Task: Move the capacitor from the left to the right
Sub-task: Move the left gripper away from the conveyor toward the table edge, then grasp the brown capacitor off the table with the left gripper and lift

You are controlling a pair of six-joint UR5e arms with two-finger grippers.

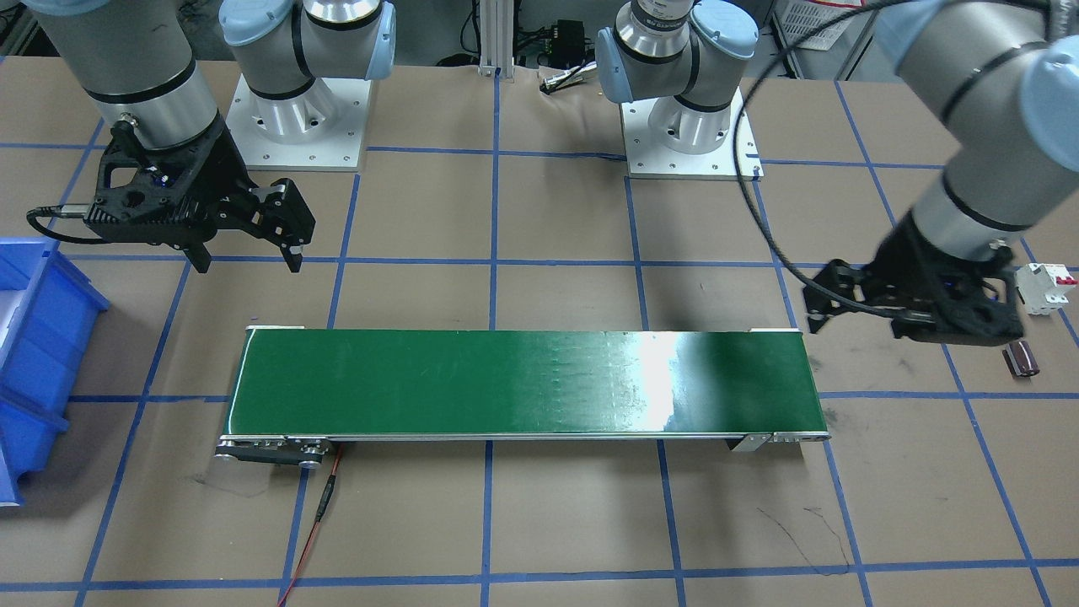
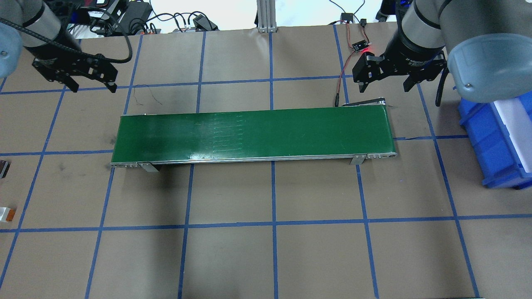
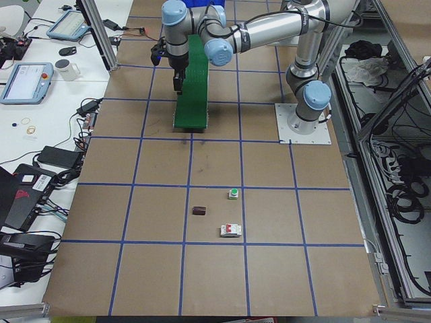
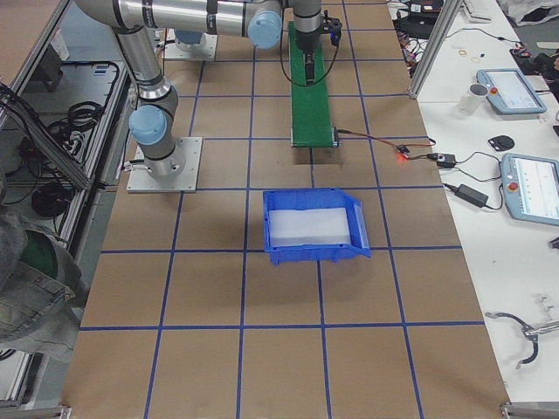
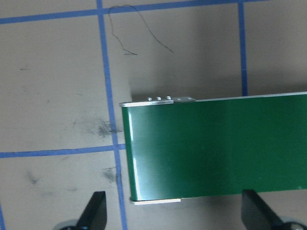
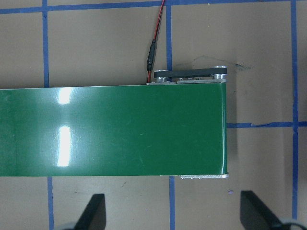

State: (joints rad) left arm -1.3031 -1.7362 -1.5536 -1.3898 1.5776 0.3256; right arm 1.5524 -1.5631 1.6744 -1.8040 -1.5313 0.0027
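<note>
the capacitor (image 1: 1022, 358) lies on the table (image 1: 573, 523) at the front view's right edge, while the left claw (image 2: 93, 88) and right claw (image 2: 383, 88) hang spread wide and empty

Belt (image 1: 523, 384) is looking glossy dark green, and the worktop (image 1: 573, 523) is showing tan with a blue tape grid. Bin (image 1: 42, 337) is looking bright blue and the capacitor (image 1: 1022, 358) dark brown. Breaker (image 1: 1045, 288) is showing white with red switches. Left gripper (image 2: 93, 88) and right gripper (image 2: 384, 89) are both looking black.
</note>
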